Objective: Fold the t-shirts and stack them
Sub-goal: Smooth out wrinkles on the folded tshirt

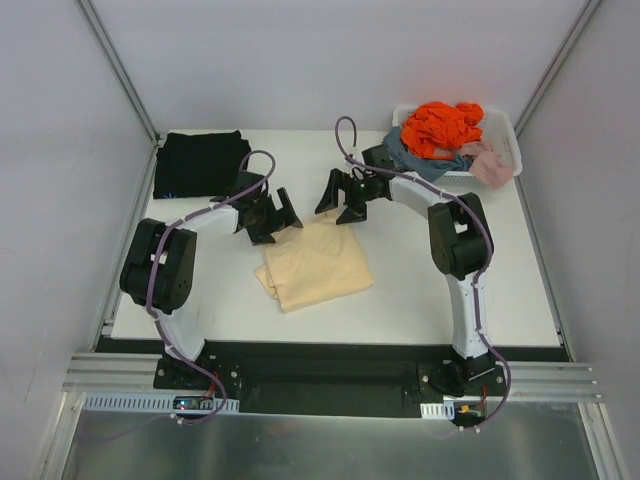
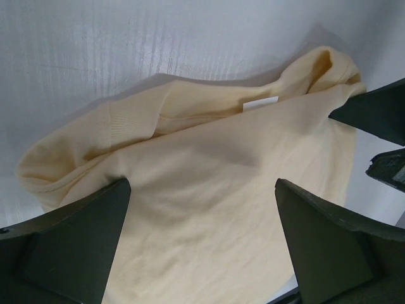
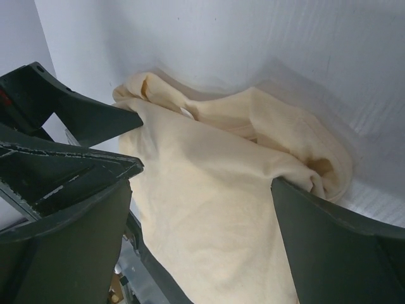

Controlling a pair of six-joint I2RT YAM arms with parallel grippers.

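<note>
My left hand (image 1: 274, 224) and right hand (image 1: 343, 206) hang wide open and empty over the far edge of the cream t-shirt (image 1: 318, 268) lying mid-surface; it looks soft, light and floppy, so I judge it wants pinching at its far corners.

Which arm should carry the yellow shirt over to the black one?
Probably the left. The left end effector, open, hovers over the far edge of the yellow shirt, and the black shirt lies in the far-left corner, on that arm's side. The right end effector, also open, sits farther from it.
</note>
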